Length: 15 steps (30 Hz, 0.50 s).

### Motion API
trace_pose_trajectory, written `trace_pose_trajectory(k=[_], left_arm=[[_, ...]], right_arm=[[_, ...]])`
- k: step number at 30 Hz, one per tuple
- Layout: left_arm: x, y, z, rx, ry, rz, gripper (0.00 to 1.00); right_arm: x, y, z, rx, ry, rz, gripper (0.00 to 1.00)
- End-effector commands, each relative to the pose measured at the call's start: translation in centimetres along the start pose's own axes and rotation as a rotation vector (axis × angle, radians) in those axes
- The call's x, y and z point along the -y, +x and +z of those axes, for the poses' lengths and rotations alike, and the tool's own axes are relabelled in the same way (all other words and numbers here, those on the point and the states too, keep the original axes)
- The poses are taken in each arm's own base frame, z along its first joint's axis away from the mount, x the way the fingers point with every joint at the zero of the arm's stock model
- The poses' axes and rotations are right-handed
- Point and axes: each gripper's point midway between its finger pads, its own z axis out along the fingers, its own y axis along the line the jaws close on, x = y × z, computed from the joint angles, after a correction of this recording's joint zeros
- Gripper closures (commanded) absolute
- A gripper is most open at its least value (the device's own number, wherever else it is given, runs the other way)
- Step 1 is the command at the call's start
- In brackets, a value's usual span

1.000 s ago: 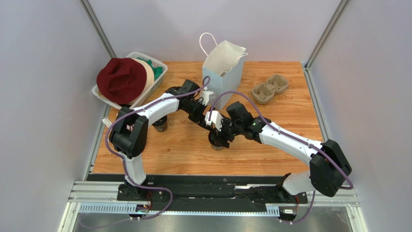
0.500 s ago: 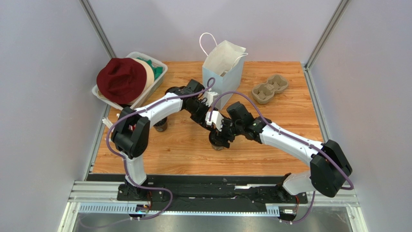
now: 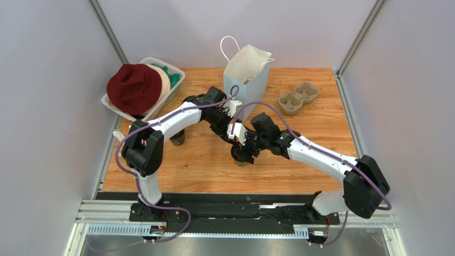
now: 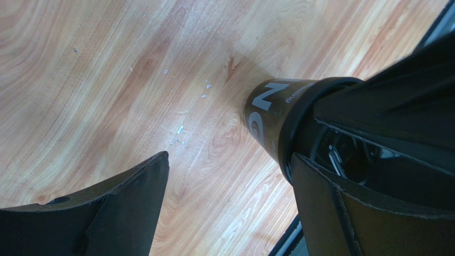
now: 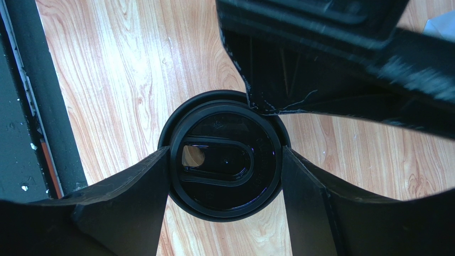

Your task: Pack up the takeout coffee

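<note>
The takeout coffee [image 5: 225, 160] is a dark cup with a black sip lid, standing upright on the wooden table [image 3: 203, 165]. My right gripper [image 5: 225, 162] is shut on it, one finger pressed to each side of the lid. In the top view the cup [image 3: 238, 159] shows just below that gripper [image 3: 243, 148]. My left gripper [image 4: 229, 165] is open and holds nothing. It hangs beside the cup [image 4: 267, 114], whose brown lettered wall and lid rim lie just past its right finger. From above, the left gripper [image 3: 230, 121] sits between the bag and the cup.
A pale-blue paper bag [image 3: 245, 80] stands open at the back centre. A grey pulp cup tray [image 3: 298, 97] lies to its right. A white bin [image 3: 173, 88] with a dark red hat [image 3: 133, 88] sits back left. Another dark cup [image 3: 178, 140] stands under the left arm.
The left arm's wrist has turned a little. The right arm and the cup in its grip have stayed put.
</note>
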Motion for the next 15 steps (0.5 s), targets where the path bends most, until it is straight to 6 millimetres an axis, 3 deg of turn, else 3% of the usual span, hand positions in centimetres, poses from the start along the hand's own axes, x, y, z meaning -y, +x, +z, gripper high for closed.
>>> trace_pose_trajectory(k=[1, 6, 15], left_arm=[[2.4, -1.7, -3.2, 0.093, 0.059, 0.102, 0.07], [4.2, -0.7, -2.9, 0.095, 0.171, 0.104, 0.07], [2.5, 2.2, -0.5, 0.01, 0.143, 0.055, 0.09]], right_arm=[[-3.1, 9.2, 0.1, -0.315, -0.084, 0.061, 0.31], [-3.1, 9.2, 0.2, -0.315, -0.082, 0.061, 0.31], [-3.1, 9.2, 0.2, -0.312, -0.079, 0.059, 0.31]])
